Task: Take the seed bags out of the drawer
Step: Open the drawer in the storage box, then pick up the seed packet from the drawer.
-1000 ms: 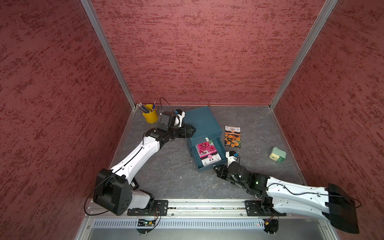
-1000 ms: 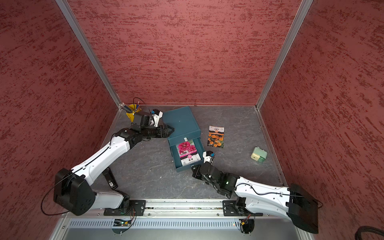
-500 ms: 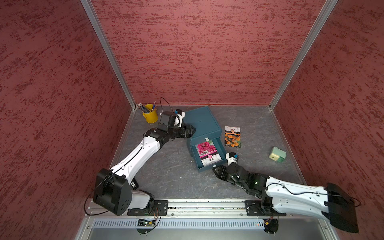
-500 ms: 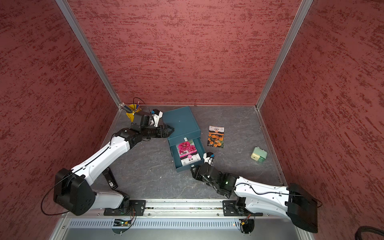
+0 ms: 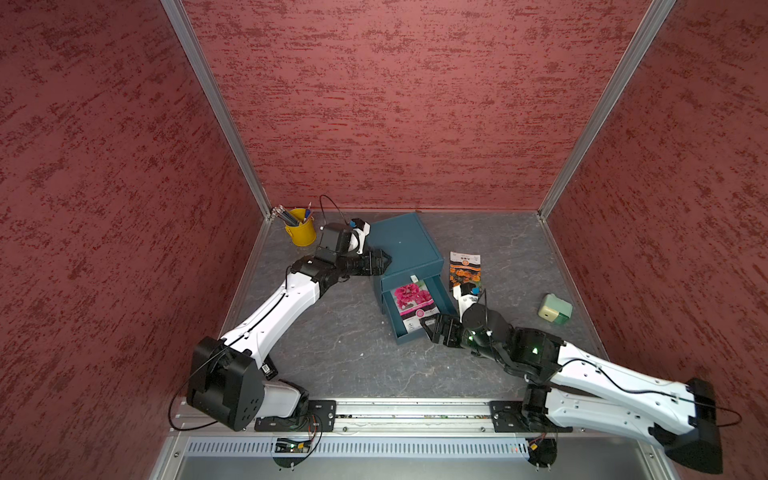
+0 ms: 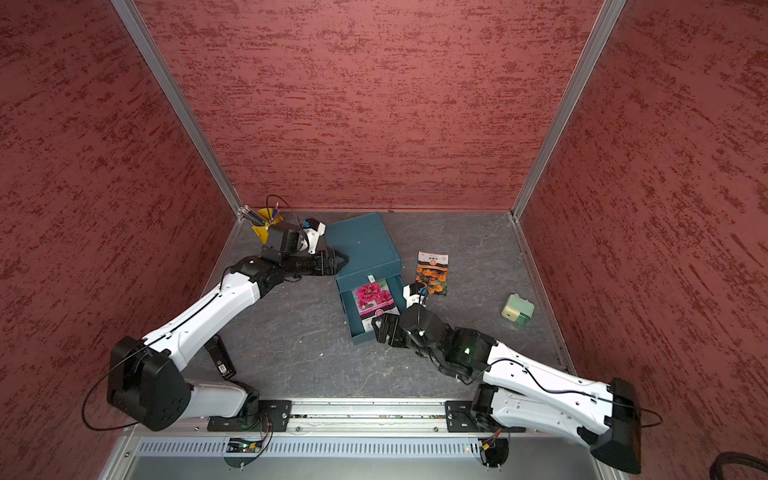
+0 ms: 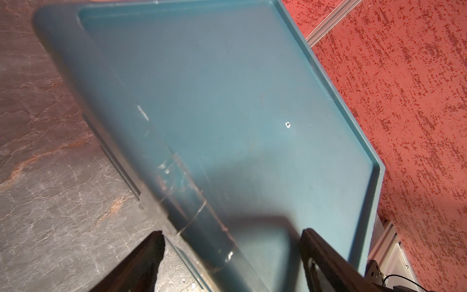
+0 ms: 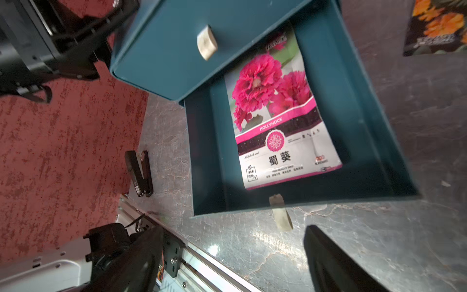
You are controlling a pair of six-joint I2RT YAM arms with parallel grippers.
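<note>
The drawer (image 5: 405, 337) (image 8: 366, 126) is the lowest one of the teal cabinet (image 5: 401, 241) (image 7: 227, 101) and stands pulled out. A pink-flowered seed bag (image 5: 413, 305) (image 6: 374, 301) (image 8: 283, 121) lies flat inside it. An orange-flowered seed bag (image 5: 465, 270) (image 6: 432, 272) (image 8: 437, 27) lies on the floor to the right of the cabinet. My right gripper (image 5: 432, 326) (image 8: 232, 242) is open, just in front of the drawer's white pull tab (image 8: 280, 215), holding nothing. My left gripper (image 5: 384, 261) (image 7: 231, 235) sits at the cabinet's left top edge with its fingers apart, straddling that edge.
A yellow pencil bucket (image 5: 300, 230) stands in the back left corner. A pale green block (image 5: 555, 308) lies at the right wall. A black stapler-like object (image 6: 220, 357) (image 8: 140, 174) lies by the left arm's base. Red walls close in three sides.
My right gripper's jaws have gone from shut to wide open, and it has shifted slightly along the drawer's front. The left arm and the drawer have not moved.
</note>
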